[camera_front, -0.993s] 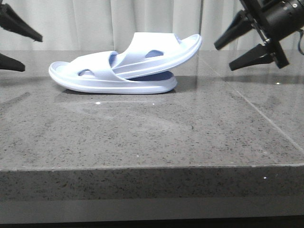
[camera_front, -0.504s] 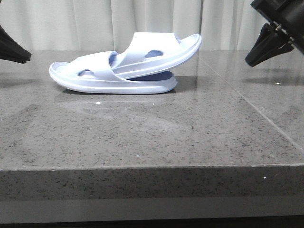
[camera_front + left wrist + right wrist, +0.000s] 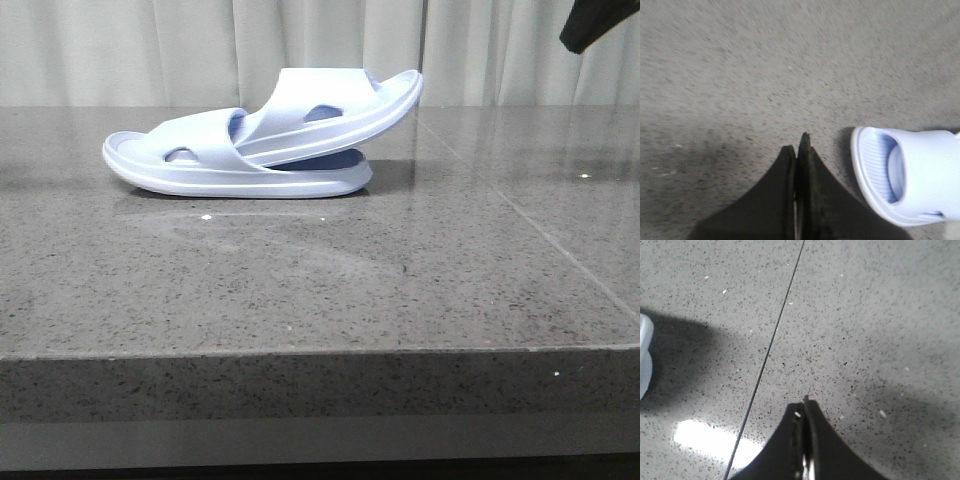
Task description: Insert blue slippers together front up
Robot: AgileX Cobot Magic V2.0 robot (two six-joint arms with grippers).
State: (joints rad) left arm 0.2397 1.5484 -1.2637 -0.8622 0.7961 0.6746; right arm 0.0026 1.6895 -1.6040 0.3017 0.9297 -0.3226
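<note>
The grey speckled stone table (image 3: 320, 300) showed its front edge nearest the camera, and a wide bare stretch of top ran back from it to the blue slippers (image 3: 250, 140). The pair lay left of centre toward the far side, well in from every edge. The lower slipper sat flat on its sole. The upper one was pushed in under its strap and tilted, its free end raised toward the right. A thin seam crossed the tabletop to their right. The left gripper (image 3: 799, 150) hung over bare stone just beside the lower slipper's end, fingers pressed together and holding nothing. The right gripper (image 3: 805, 405) was likewise closed and empty, above the stone beyond the seam. Pale curtains (image 3: 320, 50) hung behind.
</note>
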